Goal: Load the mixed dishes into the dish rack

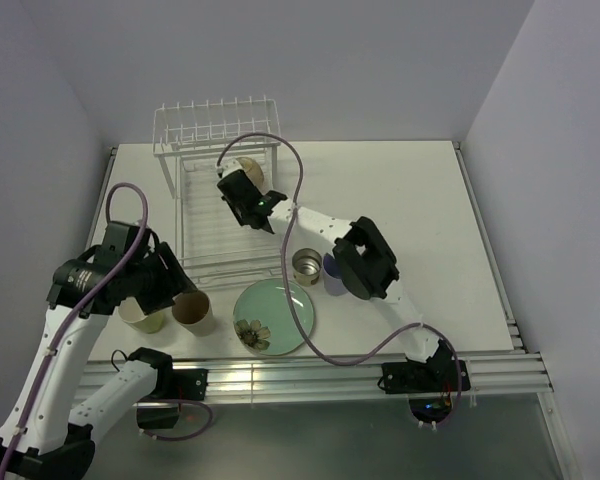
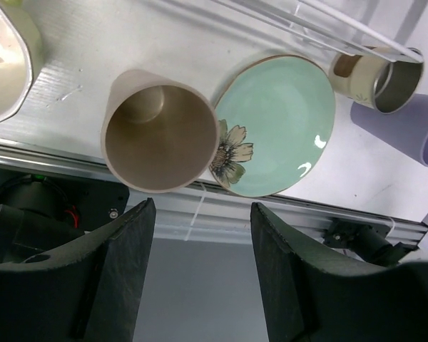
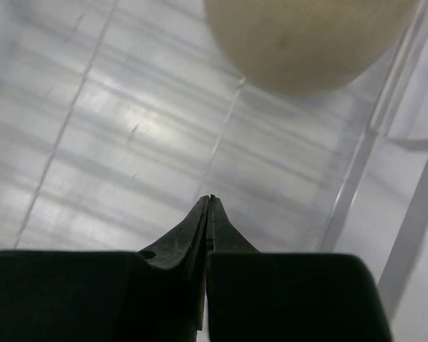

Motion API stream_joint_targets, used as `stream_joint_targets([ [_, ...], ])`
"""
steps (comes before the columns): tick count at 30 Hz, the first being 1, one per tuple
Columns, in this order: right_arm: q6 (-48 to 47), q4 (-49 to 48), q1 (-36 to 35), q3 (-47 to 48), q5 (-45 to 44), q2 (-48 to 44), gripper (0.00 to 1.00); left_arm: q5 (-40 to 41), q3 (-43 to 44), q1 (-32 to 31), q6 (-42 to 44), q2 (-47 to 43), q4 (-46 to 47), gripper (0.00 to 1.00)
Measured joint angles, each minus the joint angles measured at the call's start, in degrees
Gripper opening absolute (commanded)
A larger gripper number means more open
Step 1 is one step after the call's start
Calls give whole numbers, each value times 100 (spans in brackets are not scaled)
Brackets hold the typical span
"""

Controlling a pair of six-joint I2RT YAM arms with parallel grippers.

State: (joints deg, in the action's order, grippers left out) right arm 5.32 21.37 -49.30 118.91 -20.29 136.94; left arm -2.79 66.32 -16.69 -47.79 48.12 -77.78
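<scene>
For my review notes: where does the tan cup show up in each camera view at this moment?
Top external: the tan cup stands lower left, near the table's front edge, just left of the green plate.
Left wrist: the cup is left of centre, its open mouth toward the camera.
Right wrist: not in it.
Shared landmark: the green plate with the flower, right beside the cup in both views that show it.
</scene>
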Motion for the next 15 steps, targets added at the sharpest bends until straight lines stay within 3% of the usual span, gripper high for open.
stream_joint_targets([
  [6, 181, 85, -365, -684, 476, -1025, 10, 319, -278, 0, -192, -94, 9, 60],
  [10, 234, 125, -542, -516, 741, -1694, 18, 675, -481, 0, -476, -142, 4, 57],
  [15, 282, 304, -509, -317, 907, -2177, 20, 1279, -632, 24, -874, -101, 13, 52],
])
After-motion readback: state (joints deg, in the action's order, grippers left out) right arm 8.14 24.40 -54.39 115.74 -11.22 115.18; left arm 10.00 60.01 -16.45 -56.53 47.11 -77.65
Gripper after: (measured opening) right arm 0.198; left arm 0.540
